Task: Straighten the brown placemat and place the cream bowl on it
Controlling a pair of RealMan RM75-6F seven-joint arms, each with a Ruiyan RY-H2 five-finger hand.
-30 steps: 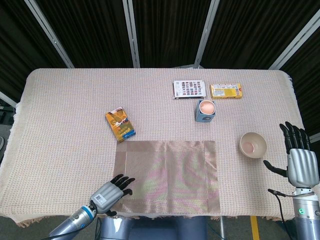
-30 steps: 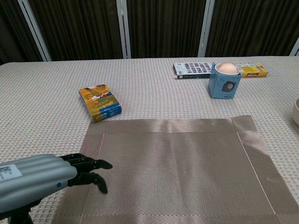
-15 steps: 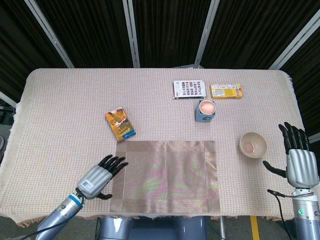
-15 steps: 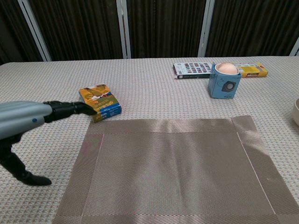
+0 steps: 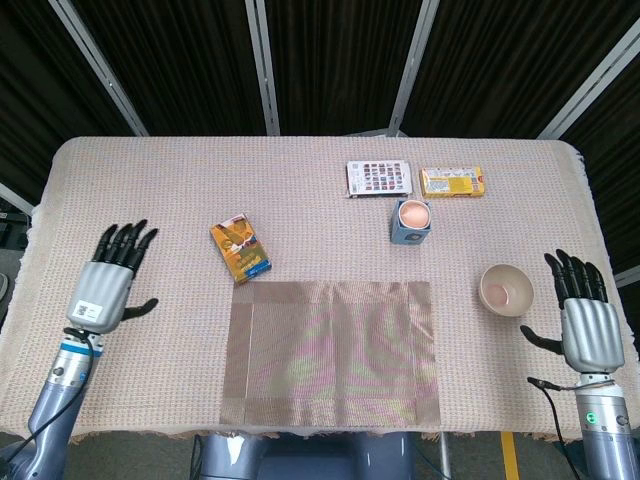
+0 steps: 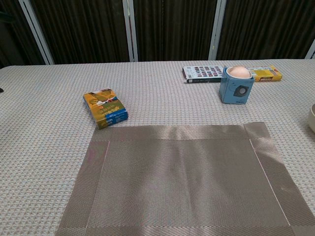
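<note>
The brown placemat (image 5: 332,352) lies flat and square to the table's front edge; in the chest view the placemat (image 6: 182,179) fills the lower middle. The cream bowl (image 5: 506,291) stands upright on the tablecloth just right of the mat, and only the bowl's rim (image 6: 312,117) shows at the chest view's right edge. My left hand (image 5: 104,286) hovers far left of the mat, fingers spread, holding nothing. My right hand (image 5: 583,320) is right of the bowl, apart from it, fingers spread and empty. Only my left hand's fingertips show in the chest view, at its left edge.
An orange and blue box (image 5: 240,251) lies just off the mat's far left corner. A blue cup with a pale ball (image 5: 412,221) stands behind the mat. A patterned card (image 5: 379,178) and a yellow box (image 5: 452,182) lie further back.
My left hand has lifted off the mat's left front corner and swung far out to the left, nearly leaving the chest view. My right hand has dropped slightly.
</note>
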